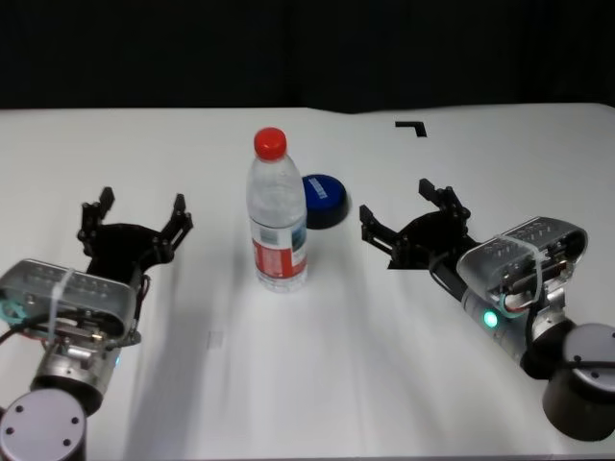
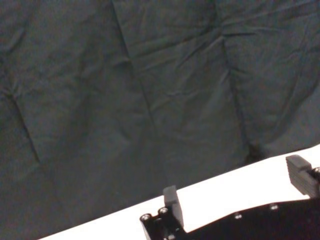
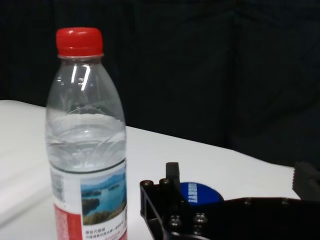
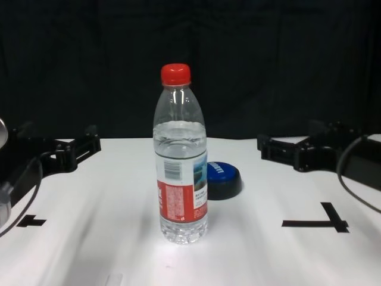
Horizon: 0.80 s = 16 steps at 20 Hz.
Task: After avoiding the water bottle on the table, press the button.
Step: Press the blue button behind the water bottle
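The water bottle (image 1: pixel 277 216) stands upright in the middle of the white table (image 1: pixel 307 384), with a red cap and a red, white and blue label. The blue button (image 1: pixel 325 199) lies just behind it to the right, partly hidden by it. My right gripper (image 1: pixel 399 206) is open and empty, to the right of the button and apart from it. In the right wrist view the bottle (image 3: pixel 85 140) and the button (image 3: pixel 202 192) lie ahead of the gripper (image 3: pixel 239 175). My left gripper (image 1: pixel 139 206) is open and empty, left of the bottle.
Black tape marks lie on the table: a corner (image 1: pixel 413 126) at the far right, a T (image 4: pixel 318 221) on the near right and another (image 4: pixel 30 221) on the near left. A dark curtain (image 2: pixel 150 90) hangs behind the table.
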Motion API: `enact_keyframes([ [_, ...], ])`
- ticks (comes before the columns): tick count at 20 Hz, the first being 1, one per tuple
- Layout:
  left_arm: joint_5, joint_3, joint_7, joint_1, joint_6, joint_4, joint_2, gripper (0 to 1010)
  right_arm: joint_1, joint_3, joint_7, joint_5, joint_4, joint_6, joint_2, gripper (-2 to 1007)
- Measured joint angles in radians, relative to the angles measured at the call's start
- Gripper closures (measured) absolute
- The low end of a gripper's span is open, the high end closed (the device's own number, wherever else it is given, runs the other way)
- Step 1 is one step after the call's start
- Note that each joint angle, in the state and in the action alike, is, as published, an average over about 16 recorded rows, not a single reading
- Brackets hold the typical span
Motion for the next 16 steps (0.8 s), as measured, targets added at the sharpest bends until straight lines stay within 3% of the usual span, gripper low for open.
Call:
enact_keyframes([
  [16,0.000,0.000,0.000,0.000,0.000,0.000,0.000,7,0.131,-0.022,0.012,-0.014,0.136,-0.003,-0.011,2],
])
